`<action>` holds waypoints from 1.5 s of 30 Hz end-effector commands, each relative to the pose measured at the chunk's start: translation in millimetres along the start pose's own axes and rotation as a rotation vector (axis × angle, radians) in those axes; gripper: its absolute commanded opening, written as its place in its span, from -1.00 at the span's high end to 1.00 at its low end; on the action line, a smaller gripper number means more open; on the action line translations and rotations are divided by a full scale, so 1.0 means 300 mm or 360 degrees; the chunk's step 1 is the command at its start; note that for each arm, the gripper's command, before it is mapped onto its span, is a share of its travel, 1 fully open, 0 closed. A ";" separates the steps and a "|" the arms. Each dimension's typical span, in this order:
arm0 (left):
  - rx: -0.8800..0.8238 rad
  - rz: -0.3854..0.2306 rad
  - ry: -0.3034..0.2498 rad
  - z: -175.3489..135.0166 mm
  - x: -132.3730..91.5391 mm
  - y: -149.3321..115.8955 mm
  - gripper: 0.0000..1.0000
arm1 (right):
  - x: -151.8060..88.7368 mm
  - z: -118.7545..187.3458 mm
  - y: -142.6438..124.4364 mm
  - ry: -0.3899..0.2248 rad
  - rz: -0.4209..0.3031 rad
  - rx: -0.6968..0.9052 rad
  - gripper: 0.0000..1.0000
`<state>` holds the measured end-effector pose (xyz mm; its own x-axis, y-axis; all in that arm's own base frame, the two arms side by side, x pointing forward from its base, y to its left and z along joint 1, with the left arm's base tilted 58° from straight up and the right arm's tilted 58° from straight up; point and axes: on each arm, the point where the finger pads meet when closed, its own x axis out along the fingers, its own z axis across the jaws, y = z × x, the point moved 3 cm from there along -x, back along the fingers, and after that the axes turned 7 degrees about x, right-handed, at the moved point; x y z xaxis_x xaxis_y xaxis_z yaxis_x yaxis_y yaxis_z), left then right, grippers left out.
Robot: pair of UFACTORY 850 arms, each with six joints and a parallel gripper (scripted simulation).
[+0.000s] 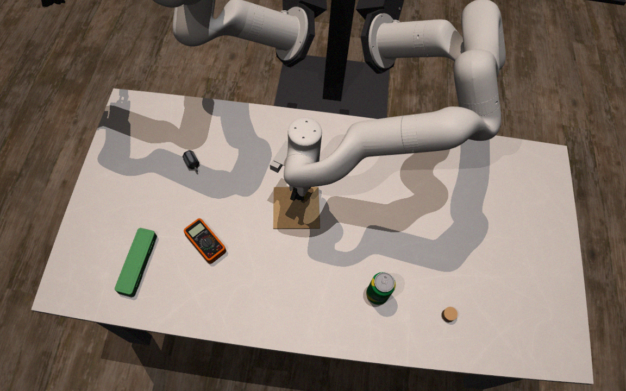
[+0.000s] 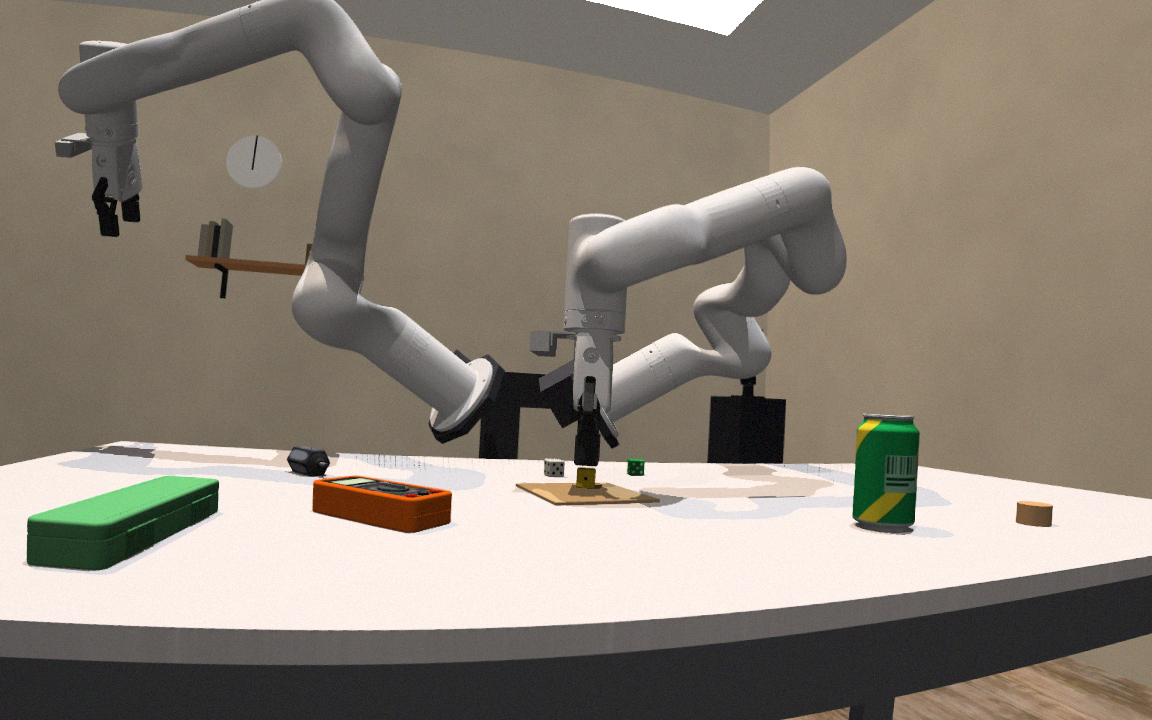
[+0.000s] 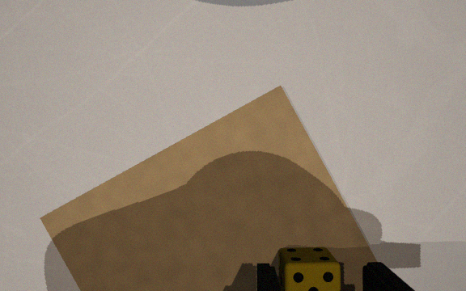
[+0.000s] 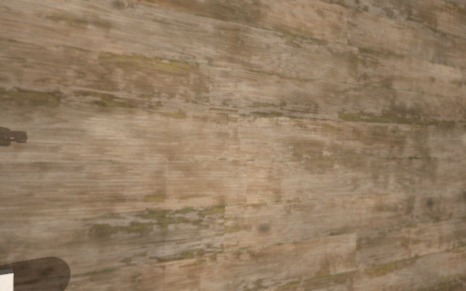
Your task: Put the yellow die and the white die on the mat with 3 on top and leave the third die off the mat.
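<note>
1. Here's the left gripper (image 1: 299, 194) (image 2: 596, 454) (image 3: 319, 276), low over the mat (image 1: 280, 221) (image 2: 549, 494) (image 3: 217, 141), partly open, gripping nothing.
2. The yellow die (image 2: 585, 479) (image 3: 312, 279) sits on that mat, between the fingers in the left wrist view, with a gap showing on one side.
3. Its upper face, cut off by the frame, shows two pips side by side and part of a third; the adjoining side shows four.
4. Off the mat, the white die (image 2: 553, 467) and the green die (image 2: 635, 466) rest on the table (image 1: 266, 291) (image 2: 508, 591), apart, beyond the mat in the exterior view. Their top numbers? Can't tell.
5. Up high, well away from the dice, the right gripper (image 2: 120, 217) hangs wide open with nothing in hold!
6. Around the table: an orange multimeter (image 1: 205, 240) (image 2: 381, 504), a green case (image 1: 135, 261) (image 2: 123, 521) and an upright can (image 1: 381, 288) (image 2: 886, 471), with a small wooden disc (image 1: 450, 314) (image 2: 1034, 513) near the can.
</note>
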<state>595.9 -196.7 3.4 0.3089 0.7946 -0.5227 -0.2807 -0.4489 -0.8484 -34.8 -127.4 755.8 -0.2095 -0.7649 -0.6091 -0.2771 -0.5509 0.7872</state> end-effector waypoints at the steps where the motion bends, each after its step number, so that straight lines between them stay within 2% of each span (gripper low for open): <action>1: -0.0001 0.0000 0.0002 -0.002 -0.003 0.000 0.15 | -0.003 0.000 0.001 0.0001 0.0003 0.0000 -1.00; 29: -0.0001 0.0000 0.0002 -0.004 -0.009 -0.001 0.15 | -0.003 0.000 0.001 0.0001 0.0003 0.0000 -1.00; 42: -0.0001 0.0000 0.0002 -0.004 -0.153 -0.001 0.15 | -0.003 0.000 0.001 0.0001 0.0003 0.0000 -1.00; 45: -0.0001 0.0000 0.0002 -0.004 -0.162 -0.001 0.15 | -0.003 0.000 0.001 0.0001 0.0003 0.0000 -1.00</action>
<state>584.2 -229.3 24.5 0.3099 0.7939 -0.5231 -0.2806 -0.4493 -0.8482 -34.8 -127.4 755.8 -0.2095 -0.7649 -0.6091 -0.2771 -0.5509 0.7872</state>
